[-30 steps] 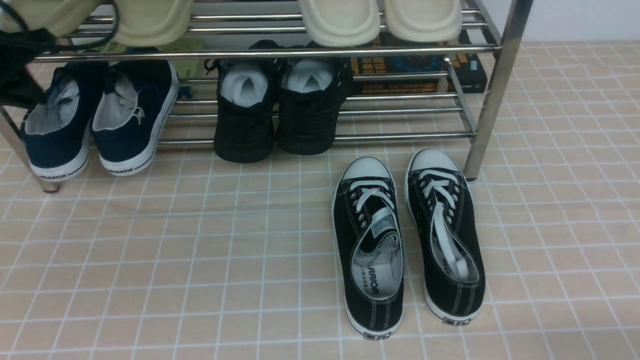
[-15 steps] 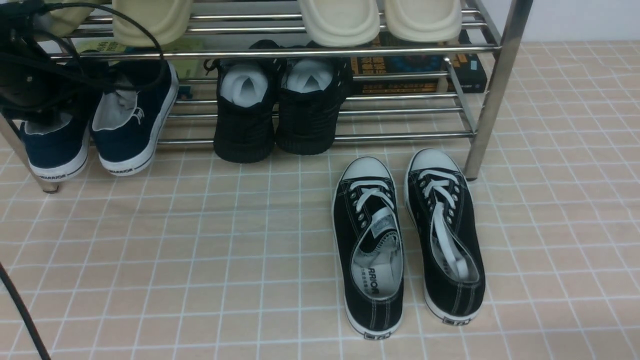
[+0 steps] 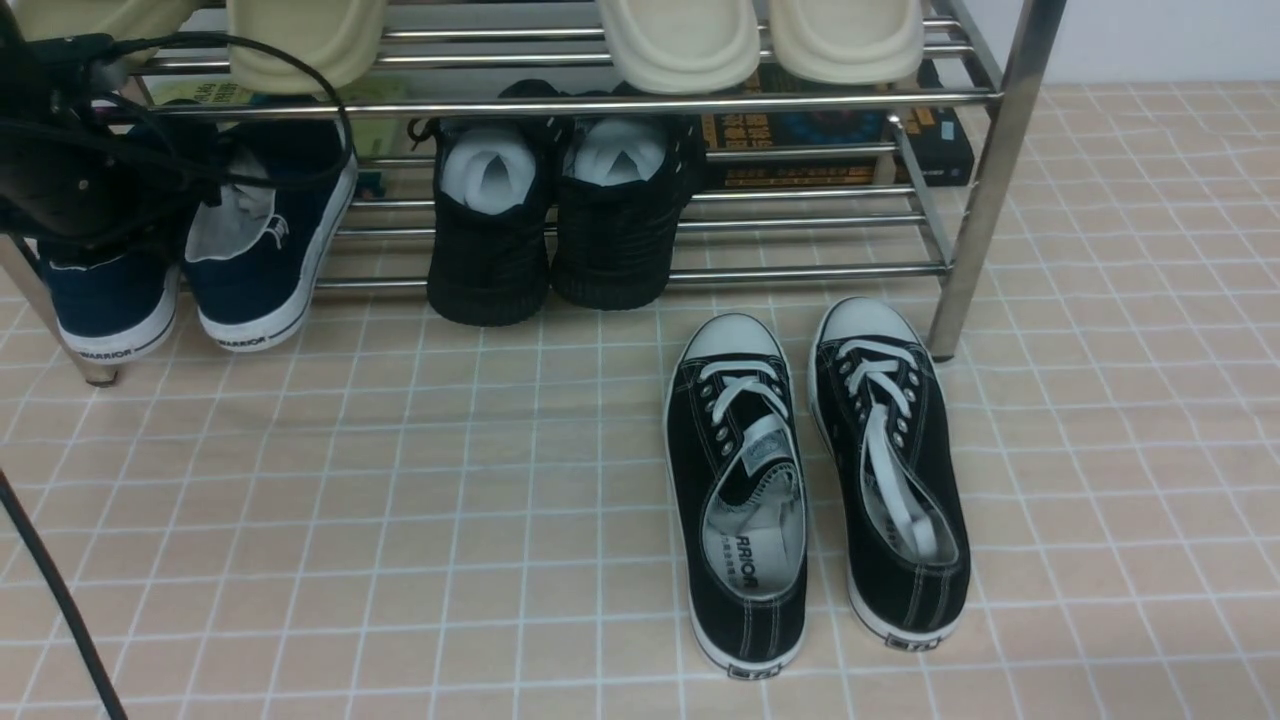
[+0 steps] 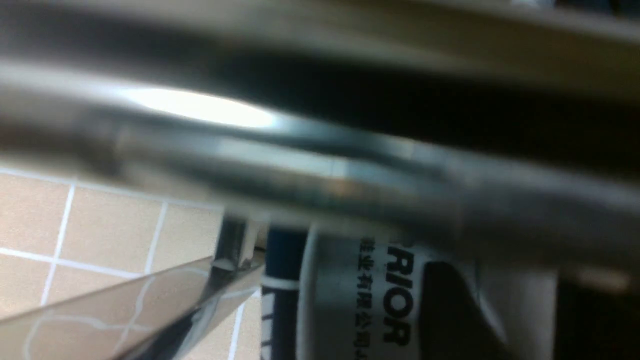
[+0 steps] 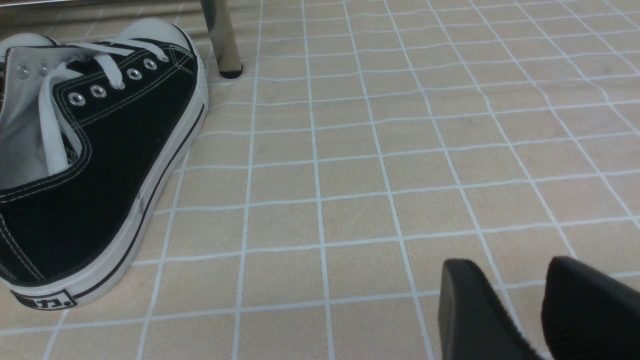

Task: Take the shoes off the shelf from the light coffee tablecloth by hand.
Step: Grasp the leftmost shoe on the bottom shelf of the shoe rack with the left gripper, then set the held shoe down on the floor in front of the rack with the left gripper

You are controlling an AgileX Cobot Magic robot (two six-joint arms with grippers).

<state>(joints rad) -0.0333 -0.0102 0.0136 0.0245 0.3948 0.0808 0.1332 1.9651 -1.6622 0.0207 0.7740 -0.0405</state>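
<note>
The navy shoes [image 3: 265, 240] stand heels toward me at the left end of the shelf's [image 3: 620, 275] lowest tier; the left one [image 3: 110, 305] is half hidden by my left arm [image 3: 70, 180]. In the left wrist view, my left gripper [image 4: 500, 280] is open just past a blurred chrome tube [image 4: 320, 170]. One dark finger [image 4: 450, 310] lies over the white insole [image 4: 340, 300] printed "RIOR", apart from the other. My right gripper [image 5: 520, 295] hangs low over the light coffee tablecloth [image 5: 350, 175], open by a narrow gap and empty.
An all-black plaid pair [image 3: 560, 220] stands mid-shelf. Cream slippers [image 3: 760, 40] lie on the upper tier, with books [image 3: 830, 140] behind. Black lace-up sneakers [image 3: 815, 480] stand on the cloth before the shelf's right leg [image 3: 985, 190]. A black cable [image 3: 60, 600] crosses the lower left.
My left arm has moved down and right over the left navy shoe, covering more of its opening. The shoes and the right side have not moved.
</note>
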